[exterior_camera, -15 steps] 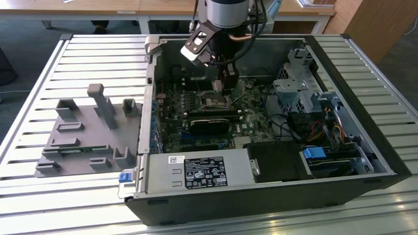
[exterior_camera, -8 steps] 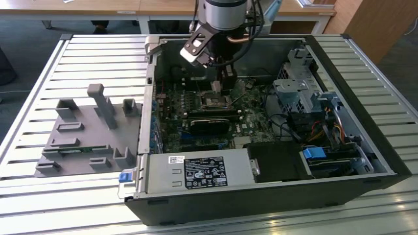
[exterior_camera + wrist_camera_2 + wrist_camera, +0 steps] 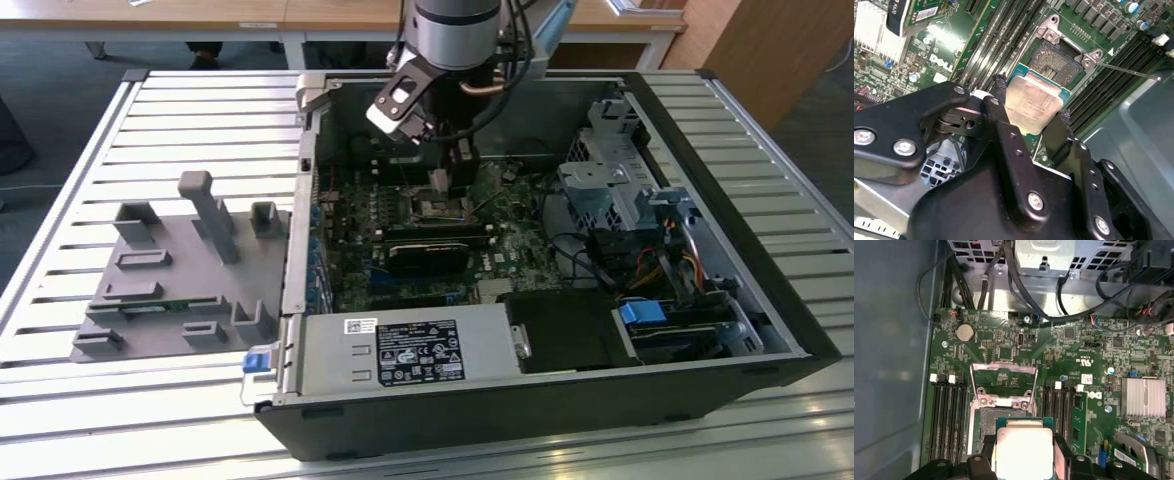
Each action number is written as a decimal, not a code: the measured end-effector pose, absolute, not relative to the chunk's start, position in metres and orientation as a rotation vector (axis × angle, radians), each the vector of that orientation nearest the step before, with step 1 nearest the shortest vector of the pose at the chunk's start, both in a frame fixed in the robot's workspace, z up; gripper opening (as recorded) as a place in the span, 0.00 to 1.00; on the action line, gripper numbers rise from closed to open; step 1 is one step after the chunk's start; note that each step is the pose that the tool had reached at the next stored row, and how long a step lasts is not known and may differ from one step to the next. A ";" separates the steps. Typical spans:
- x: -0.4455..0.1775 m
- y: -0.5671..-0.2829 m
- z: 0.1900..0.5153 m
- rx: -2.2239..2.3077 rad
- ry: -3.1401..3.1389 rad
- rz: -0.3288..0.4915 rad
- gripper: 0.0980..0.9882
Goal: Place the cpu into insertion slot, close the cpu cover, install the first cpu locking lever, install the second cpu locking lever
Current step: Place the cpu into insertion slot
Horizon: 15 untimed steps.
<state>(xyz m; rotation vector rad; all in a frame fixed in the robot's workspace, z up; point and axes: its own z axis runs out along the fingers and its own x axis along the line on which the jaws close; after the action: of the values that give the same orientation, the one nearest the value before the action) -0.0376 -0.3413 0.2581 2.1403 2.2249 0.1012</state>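
I have the hand (image 3: 1031,99) clamped on the cpu (image 3: 1036,107), close by the insertion slot (image 3: 1056,57), cpu cover (image 3: 1003,368) raised; a tilted or offset drop could, I reckon, damage that slot.
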 end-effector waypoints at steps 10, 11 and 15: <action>-0.040 -0.339 0.250 2.171 2.193 0.100 0.49; -0.040 -0.339 0.249 2.171 2.193 0.100 0.49; -0.040 -0.336 0.242 2.172 2.193 0.100 0.49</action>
<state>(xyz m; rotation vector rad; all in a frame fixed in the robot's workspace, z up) -0.0403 -0.3364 0.2423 2.1715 2.1932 0.1003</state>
